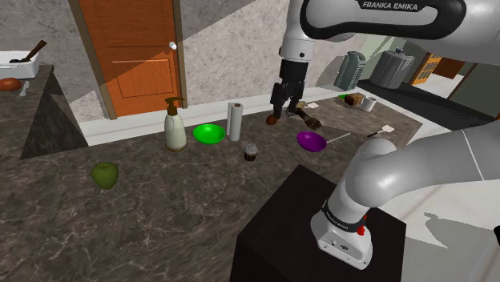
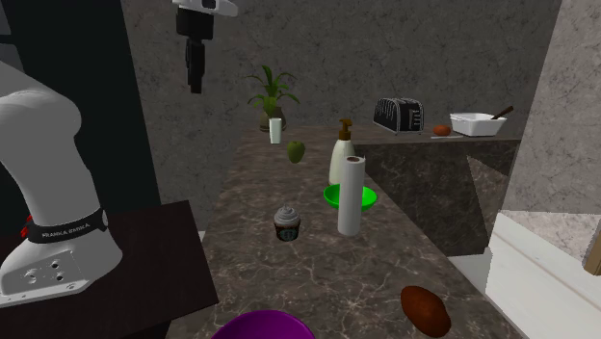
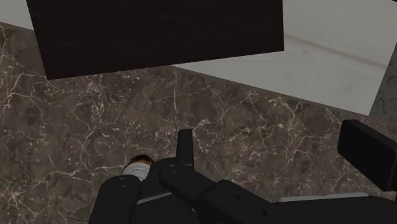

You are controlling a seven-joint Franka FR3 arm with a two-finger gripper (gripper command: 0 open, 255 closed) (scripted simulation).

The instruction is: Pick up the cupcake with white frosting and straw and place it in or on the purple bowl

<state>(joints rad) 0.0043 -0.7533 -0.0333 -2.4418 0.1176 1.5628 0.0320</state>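
**Shoulder view puts the cupcake at seven o'clock from our jaws**

We have the jaws hanging well above the desk (image 1: 160, 228), spread wide and holding nothing. The cupcake (image 1: 251, 152) stands upright and alone on the desk, at about seven o'clock from the jaws in the shoulder view. The purple bowl (image 1: 311, 142) lies at the cupcake's three o'clock, near but apart. A paper towel roll (image 1: 235, 121) stands at the cupcake's eleven o'clock and a green bowl (image 1: 209, 133) at its ten, both clear of it. A brown lump (image 1: 274, 120) sits on the desk near the jaws.

We judge the step in hand to be the reach, with nothing yet grasped. To do it well, we would first carry the jaws across until they hang straight over the cupcake, keeping them wide. Then we would descend vertically, not on a slant. We would close on the dark cup below the frosting, squeezing gently so the cup does not tip or crush. We cannot make out the straw, so we would leave room above the frosting. After that we would lift straight up, high enough to clear the bowl's rim before crossing.
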